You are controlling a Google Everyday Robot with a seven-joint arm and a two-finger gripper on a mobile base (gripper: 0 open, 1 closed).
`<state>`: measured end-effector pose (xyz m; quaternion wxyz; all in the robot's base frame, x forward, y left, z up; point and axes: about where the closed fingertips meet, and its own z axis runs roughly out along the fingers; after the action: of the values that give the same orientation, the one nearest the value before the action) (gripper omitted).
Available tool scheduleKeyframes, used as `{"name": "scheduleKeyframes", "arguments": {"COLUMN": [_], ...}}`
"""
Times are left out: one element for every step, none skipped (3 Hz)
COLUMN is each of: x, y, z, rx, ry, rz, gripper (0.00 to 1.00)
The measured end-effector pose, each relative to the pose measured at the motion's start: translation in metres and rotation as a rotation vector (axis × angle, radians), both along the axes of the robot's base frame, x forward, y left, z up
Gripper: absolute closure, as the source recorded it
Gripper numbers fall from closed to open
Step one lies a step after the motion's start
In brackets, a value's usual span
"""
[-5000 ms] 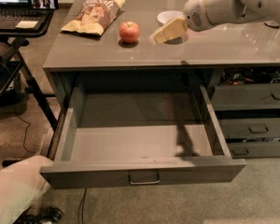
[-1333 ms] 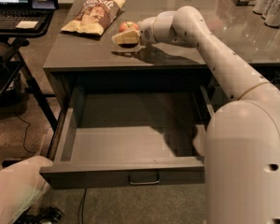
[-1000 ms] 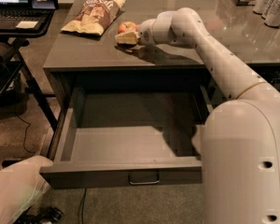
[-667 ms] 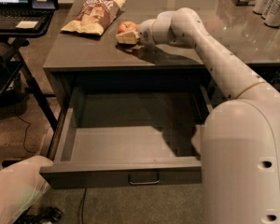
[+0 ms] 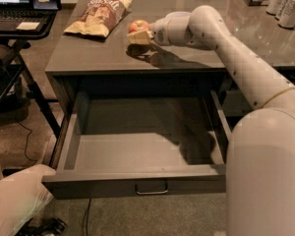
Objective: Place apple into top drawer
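Observation:
The red-orange apple (image 5: 137, 25) is over the grey countertop (image 5: 88, 53), near its middle. It sits between the beige fingers (image 5: 140, 36) of my gripper (image 5: 139, 32). The gripper reaches in from the right and is closed around the apple, holding it a little above the surface, with a shadow beneath. The top drawer (image 5: 132, 180) is pulled wide open below the counter. Its inside is empty and its small metal handle (image 5: 151, 189) is at the front centre. My arm runs from the lower right up to the apple.
A chip bag (image 5: 98, 14) lies on the counter left of the apple. Cans (image 5: 285, 4) stand at the back right. A laptop on a black stand (image 5: 19, 9) is at the far left. A person's leg in pale trousers is at the lower left.
The gripper reached left to the apple and closed round it. In the last second apple and gripper have risen slightly off the countertop. The drawer has stayed open.

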<state>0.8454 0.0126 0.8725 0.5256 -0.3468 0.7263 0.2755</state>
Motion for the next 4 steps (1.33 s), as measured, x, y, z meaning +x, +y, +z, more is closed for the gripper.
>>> {"name": "scheduleKeyframes", "arguments": {"x": [-0.029,-0.064,-0.101,-0.137], "y": [-0.011,-0.02,-0.031,-0.033], "z": [0.017,0.029,0.043,0.045], "rx": [-0.009,-0.062,-0.119,-0.225], "ry": [0.035,0.1,0.163,0.256], "rz": [0.04,0.075,0.09,0.149], "gripper": [1.0,1.0,1.0,1.0]}}
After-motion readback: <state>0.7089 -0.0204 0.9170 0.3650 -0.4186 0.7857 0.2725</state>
